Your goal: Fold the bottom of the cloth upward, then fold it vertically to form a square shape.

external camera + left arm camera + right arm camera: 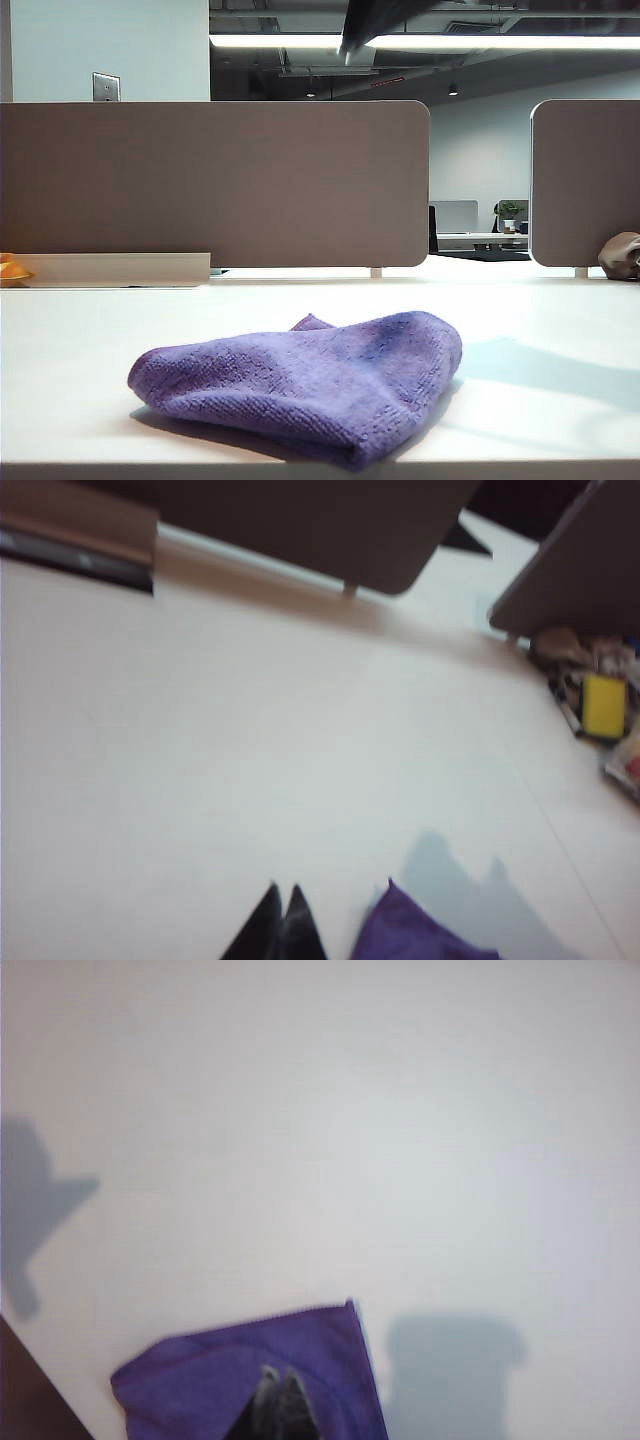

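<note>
Exterior view: the cloth (310,385) is lying bunched in a folded heap on the white worktop (90,340), near its front edge. Left end effector (281,898) is hovering over bare worktop just beside the cloth, fingers pressed together, holding nothing. Right end effector (279,1380) is hanging over the cloth, fingers also pressed together; no fabric is being pinched.

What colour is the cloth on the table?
Purple-lavender; the cloth shows best in the exterior view.
</note>
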{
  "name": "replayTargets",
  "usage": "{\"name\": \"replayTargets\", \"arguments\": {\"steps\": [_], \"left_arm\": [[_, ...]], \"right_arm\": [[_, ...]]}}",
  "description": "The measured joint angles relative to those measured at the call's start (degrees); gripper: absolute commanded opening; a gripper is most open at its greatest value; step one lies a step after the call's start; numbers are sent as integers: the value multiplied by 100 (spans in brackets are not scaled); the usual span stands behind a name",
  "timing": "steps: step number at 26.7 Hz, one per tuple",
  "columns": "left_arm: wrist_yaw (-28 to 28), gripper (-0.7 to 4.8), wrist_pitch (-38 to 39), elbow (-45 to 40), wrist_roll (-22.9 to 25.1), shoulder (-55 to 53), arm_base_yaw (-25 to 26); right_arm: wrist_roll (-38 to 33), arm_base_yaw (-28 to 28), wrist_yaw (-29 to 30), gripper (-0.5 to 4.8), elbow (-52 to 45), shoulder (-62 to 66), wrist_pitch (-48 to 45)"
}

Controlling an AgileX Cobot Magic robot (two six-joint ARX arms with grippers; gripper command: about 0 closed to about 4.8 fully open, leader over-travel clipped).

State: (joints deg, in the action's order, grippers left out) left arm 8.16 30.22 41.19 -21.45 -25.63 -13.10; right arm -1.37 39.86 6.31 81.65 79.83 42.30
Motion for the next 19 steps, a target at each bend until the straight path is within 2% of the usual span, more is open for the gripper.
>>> {"name": "replayTargets", "arguments": {"steps": [11,14,19], "left_arm": [[-828,-6,-55,-26,-66,1215,0],[-870,-6,-153,-400,-63,1311,0],[-479,-6,-505,-1276,-85,1296,0]], "right_arm": [[-33,-7,227,-8,-2704,-2446,-2743],[-225,-7,254,-7,-3449,-3069,-3574],[-605,-7,256,-7,-4201,-3397,-3882]]}}
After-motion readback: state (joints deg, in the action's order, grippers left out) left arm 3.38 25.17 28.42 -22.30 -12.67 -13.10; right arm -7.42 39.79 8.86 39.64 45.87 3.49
